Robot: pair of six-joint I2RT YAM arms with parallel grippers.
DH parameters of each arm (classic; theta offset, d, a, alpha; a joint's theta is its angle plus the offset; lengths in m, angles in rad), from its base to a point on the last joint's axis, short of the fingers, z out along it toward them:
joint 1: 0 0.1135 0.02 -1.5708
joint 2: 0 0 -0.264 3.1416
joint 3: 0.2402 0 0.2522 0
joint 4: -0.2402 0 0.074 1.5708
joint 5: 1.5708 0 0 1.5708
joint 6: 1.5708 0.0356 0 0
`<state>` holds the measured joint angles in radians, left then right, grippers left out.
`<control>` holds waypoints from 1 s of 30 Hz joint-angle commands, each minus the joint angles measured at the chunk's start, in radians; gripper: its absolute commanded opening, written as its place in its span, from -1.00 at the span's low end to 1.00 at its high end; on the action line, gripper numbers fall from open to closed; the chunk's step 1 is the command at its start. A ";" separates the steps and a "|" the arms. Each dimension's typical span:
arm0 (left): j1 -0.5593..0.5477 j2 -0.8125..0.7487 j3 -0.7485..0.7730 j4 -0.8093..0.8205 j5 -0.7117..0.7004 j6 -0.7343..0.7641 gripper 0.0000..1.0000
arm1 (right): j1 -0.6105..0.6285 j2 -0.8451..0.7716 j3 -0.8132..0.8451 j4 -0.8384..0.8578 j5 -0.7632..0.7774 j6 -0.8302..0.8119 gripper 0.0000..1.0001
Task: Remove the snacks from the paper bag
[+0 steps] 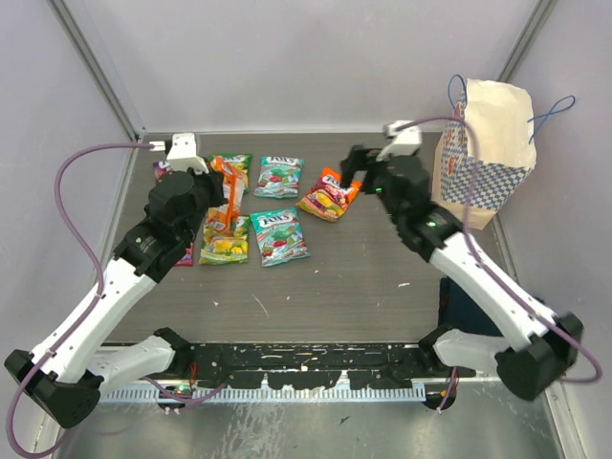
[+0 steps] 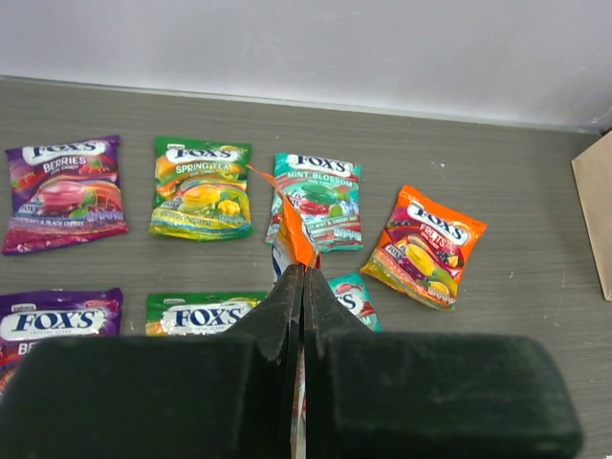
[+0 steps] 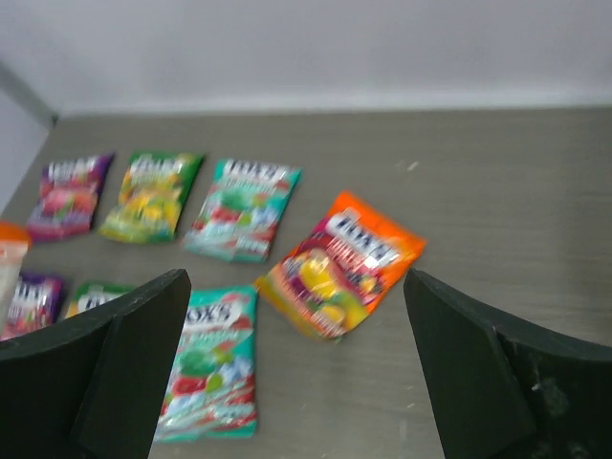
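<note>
My left gripper [image 1: 222, 182] is shut on an orange snack packet [image 2: 296, 234] and holds it edge-up above the snack rows. Flat on the table lie purple [image 2: 65, 191], green [image 2: 201, 186], teal [image 2: 317, 201] and orange [image 2: 426, 247] packets, with purple [image 2: 57, 320], green [image 2: 206, 314] and teal [image 2: 354, 295] ones nearer. My right gripper [image 1: 352, 167] is open and empty, high above the lying orange packet [image 3: 339, 263]. The tan paper bag [image 1: 483, 153] with a checkered band stands at the back right, behind my right arm.
White walls close in the table at the back and both sides. A dark blue cloth [image 1: 461, 301] lies at the right under my right arm. The bag's blue cord handles [image 1: 555, 107] stick out toward the right wall.
</note>
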<state>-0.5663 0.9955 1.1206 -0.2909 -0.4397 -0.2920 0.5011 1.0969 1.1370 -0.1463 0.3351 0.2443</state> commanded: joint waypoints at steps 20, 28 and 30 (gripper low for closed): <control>0.044 0.015 -0.017 0.003 0.032 0.017 -1.00 | -0.058 0.401 -0.307 0.335 -0.258 0.527 0.39; 0.056 0.034 -0.010 -0.006 0.057 0.022 -1.00 | -0.100 0.443 -0.386 0.426 -0.282 0.690 0.22; 0.058 0.033 -0.010 -0.007 0.063 0.022 -1.00 | -0.109 0.476 -0.411 0.489 -0.306 0.747 0.21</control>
<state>-0.5175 1.0435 1.0710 -0.3481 -0.3939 -0.2890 0.3973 1.5398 0.7593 0.1810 0.0746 0.8459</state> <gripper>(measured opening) 0.004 0.610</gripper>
